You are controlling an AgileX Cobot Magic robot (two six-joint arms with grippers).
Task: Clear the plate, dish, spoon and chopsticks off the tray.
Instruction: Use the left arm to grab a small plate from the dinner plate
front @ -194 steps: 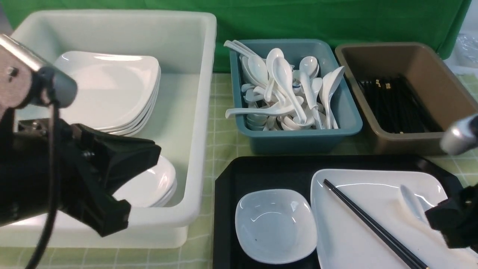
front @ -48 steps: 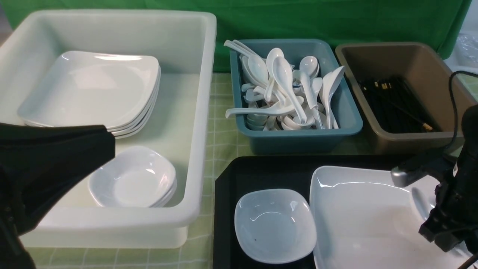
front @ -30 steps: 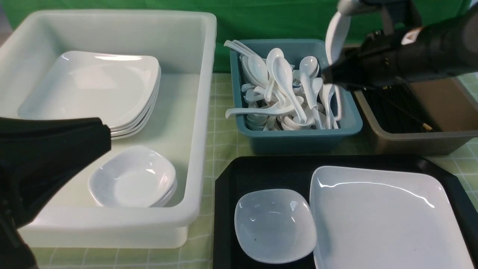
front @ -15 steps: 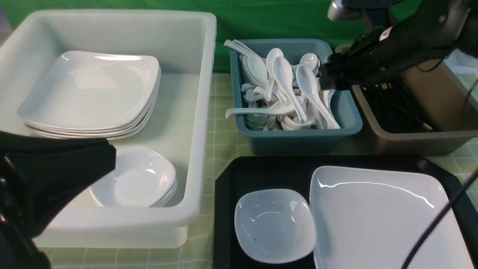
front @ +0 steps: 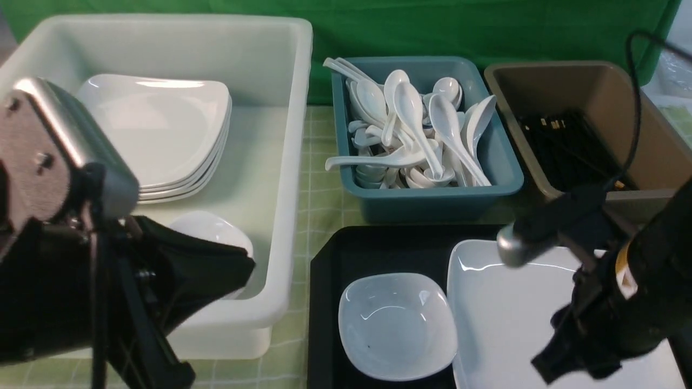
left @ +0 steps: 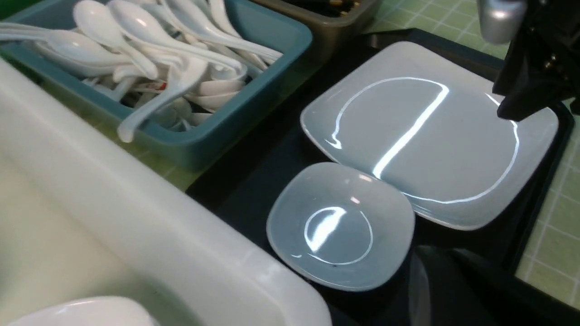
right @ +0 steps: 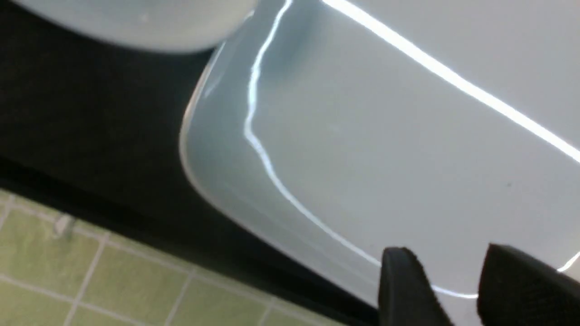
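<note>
The black tray (front: 330,270) carries the small white dish (front: 397,324) and, to its right, the large white plate (front: 503,313). My right gripper (right: 446,271) hovers just over the plate's near edge, open, with nothing between its fingers; in the front view it (front: 557,351) hangs over the plate's right half. My left gripper (left: 435,251) is shut and empty, high over the white tub. The spoon (front: 447,121) lies on top of the heap in the teal bin. Black chopsticks (front: 567,146) lie in the brown bin.
A white tub (front: 292,162) on the left holds stacked plates (front: 162,124) and small dishes partly hidden by my left arm. The teal bin (front: 432,200) and brown bin (front: 649,124) stand behind the tray. A green checked cloth covers the table.
My right arm left the spoon in the teal bin and swung back down over the plate. My left arm moved forward, now covering the tub's small dishes.
</note>
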